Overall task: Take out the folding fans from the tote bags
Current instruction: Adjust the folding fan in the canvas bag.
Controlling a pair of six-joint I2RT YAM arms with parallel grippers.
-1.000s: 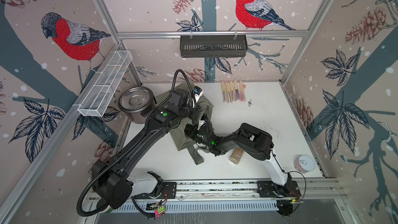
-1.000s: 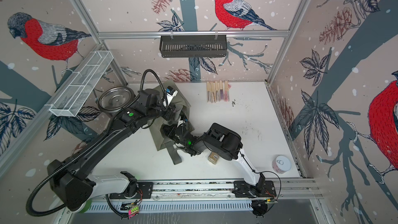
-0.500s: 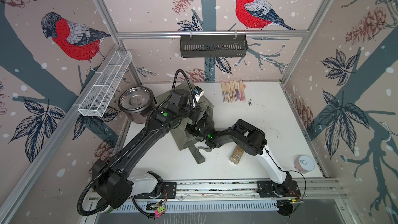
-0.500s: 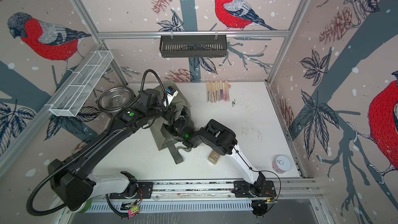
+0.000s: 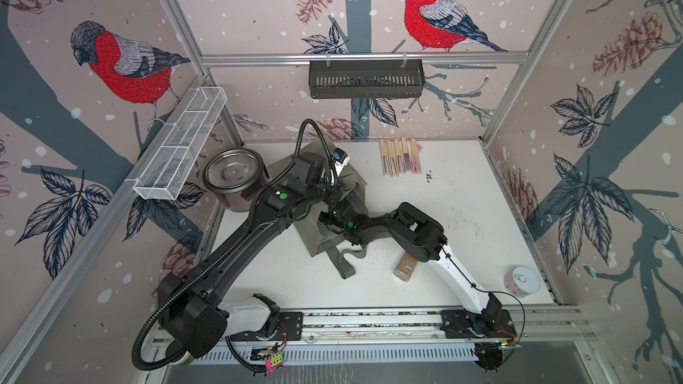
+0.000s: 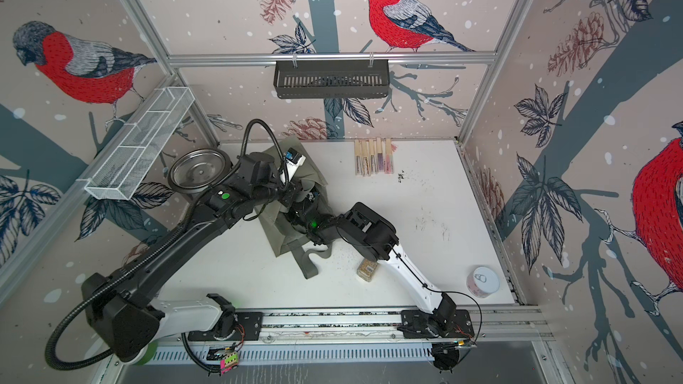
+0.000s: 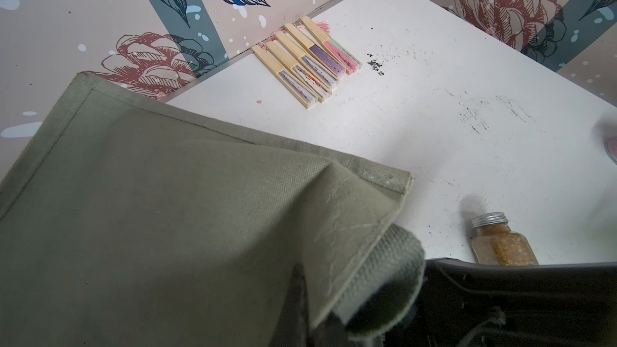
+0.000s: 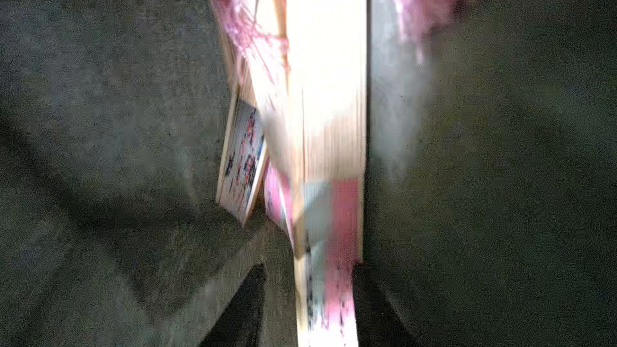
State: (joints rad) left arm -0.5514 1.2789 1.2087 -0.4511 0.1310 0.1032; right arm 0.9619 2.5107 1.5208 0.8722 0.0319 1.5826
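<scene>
My left gripper (image 7: 340, 315) is clamped on the rim of the tote bag (image 7: 167, 211). My right gripper (image 8: 309, 295) is inside, jaws parted, a pink folding fan (image 8: 329, 128) between them, not yet pinched. Next I must close squarely and lift out cleanly.

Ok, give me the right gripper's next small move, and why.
Probably close the right gripper on the pink fan: its jaws stand open astride that fan inside the bag, while the left gripper pinches the bag's rim.
</scene>
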